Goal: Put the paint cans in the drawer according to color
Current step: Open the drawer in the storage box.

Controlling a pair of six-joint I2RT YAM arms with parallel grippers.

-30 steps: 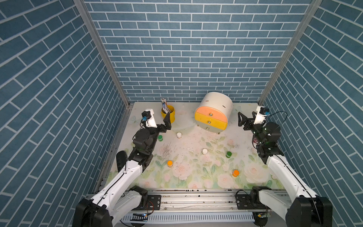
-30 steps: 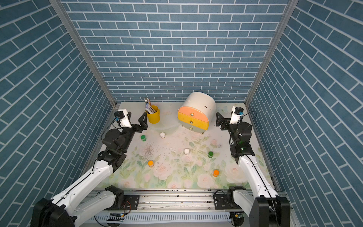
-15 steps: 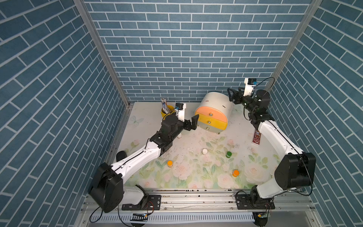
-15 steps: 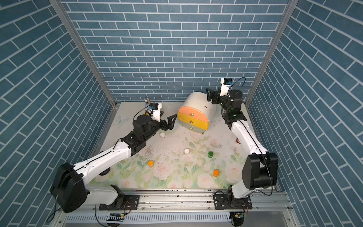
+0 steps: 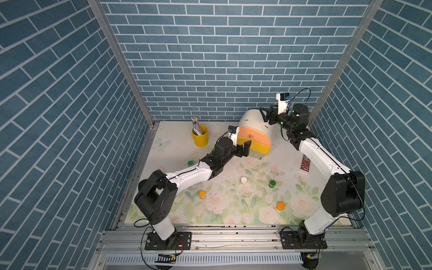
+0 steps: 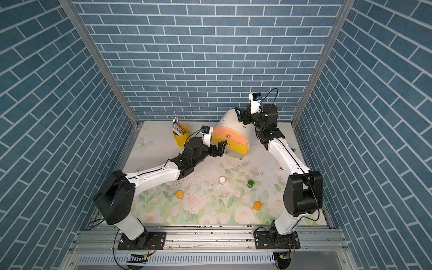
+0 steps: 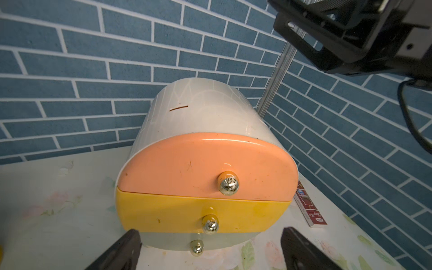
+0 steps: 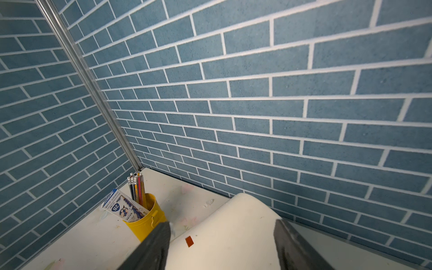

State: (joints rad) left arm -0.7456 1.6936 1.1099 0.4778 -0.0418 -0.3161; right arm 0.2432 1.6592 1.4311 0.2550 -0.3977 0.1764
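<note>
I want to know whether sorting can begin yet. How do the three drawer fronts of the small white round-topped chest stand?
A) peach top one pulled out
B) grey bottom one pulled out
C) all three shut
C: in the left wrist view the peach front, the yellow-orange front and the grey front sit flush with the small white round-topped chest.

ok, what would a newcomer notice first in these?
The round-topped drawer chest at the back, drawers shut, with both arms at it: left gripper open before the yellow front, right gripper part open above its top. An orange paint can and others sit loose on the floral mat.
</note>
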